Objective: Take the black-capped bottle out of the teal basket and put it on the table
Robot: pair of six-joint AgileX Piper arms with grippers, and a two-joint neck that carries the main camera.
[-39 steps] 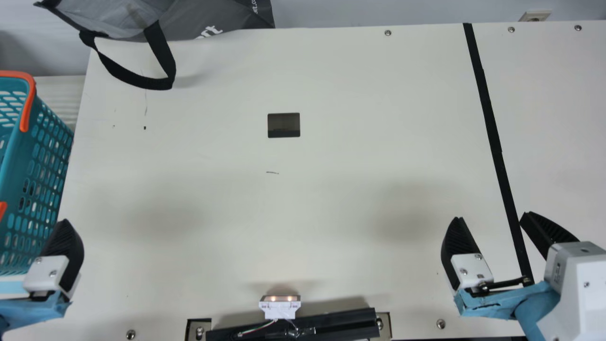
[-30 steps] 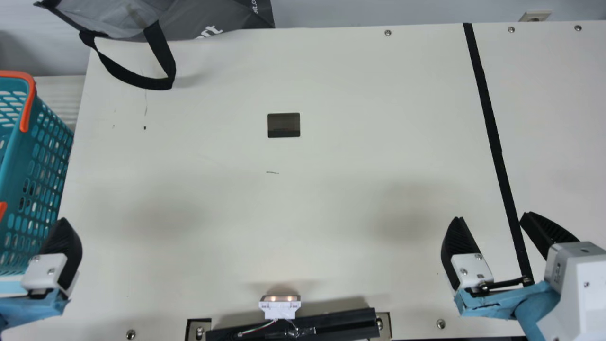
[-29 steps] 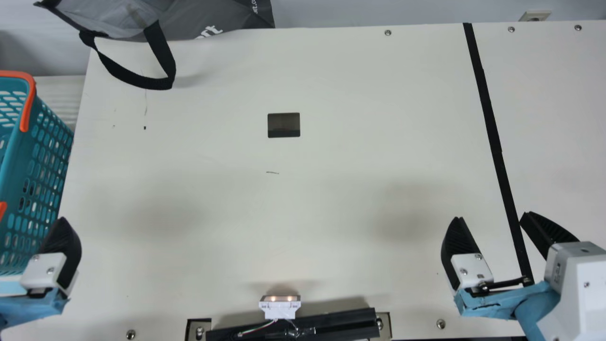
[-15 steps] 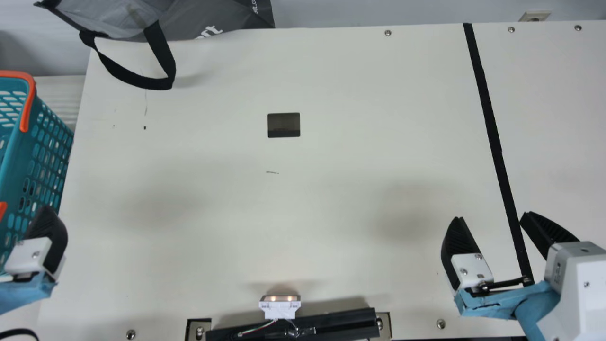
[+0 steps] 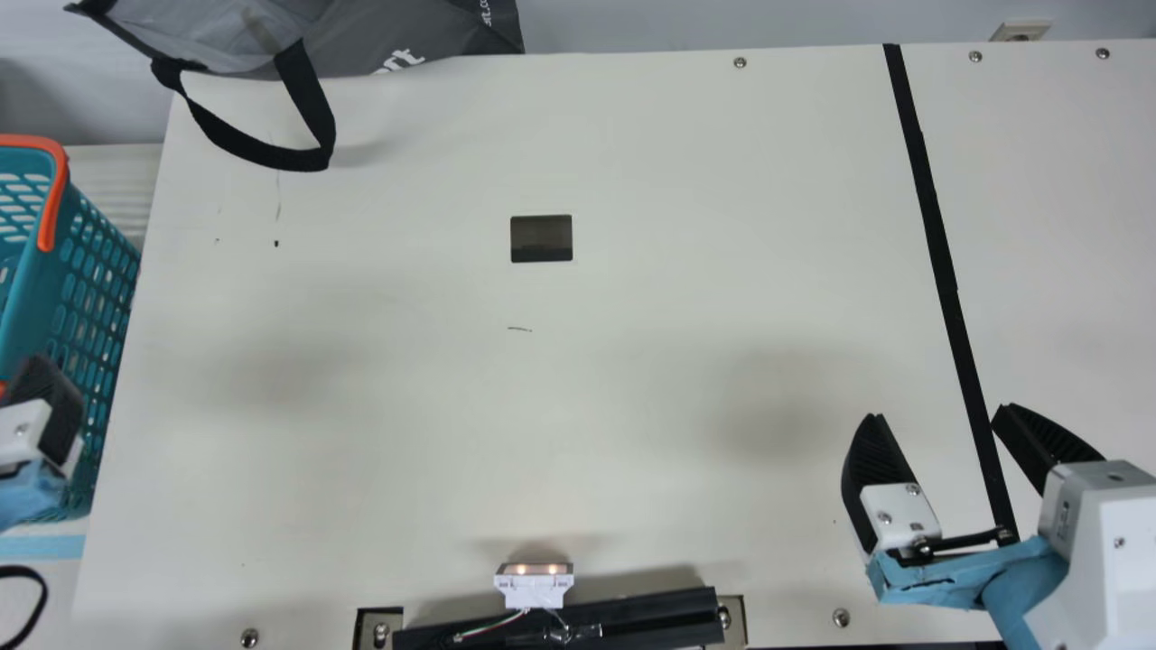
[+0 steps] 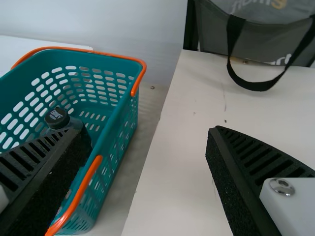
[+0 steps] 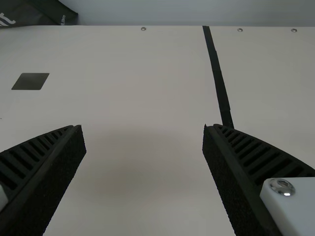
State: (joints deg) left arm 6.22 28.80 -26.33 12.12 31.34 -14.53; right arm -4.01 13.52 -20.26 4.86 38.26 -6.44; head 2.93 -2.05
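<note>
At the main view's left edge my left gripper (image 5: 41, 384) is partly in sight, over the near part of the teal basket (image 5: 90, 280). In the left wrist view this left gripper (image 6: 150, 130) has its fingers wide apart with nothing between them. The black-capped bottle (image 6: 57, 118) stands inside the basket (image 6: 125, 118), its lower part hidden behind one finger. My right gripper (image 5: 939, 411) is open above the table's right part in the main view. In the right wrist view the right gripper (image 7: 142, 127) holds nothing between its spread fingers.
The basket stands beside the left edge of the cream table (image 5: 632, 406). A grey bag (image 5: 406, 36) with a black strap (image 5: 312, 108) lies at the back left. A black tape line (image 5: 939, 253) crosses the table's right side.
My left gripper has moved left and toward the back, out over the basket's near part. The right arm has kept still, and the basket has not moved.
</note>
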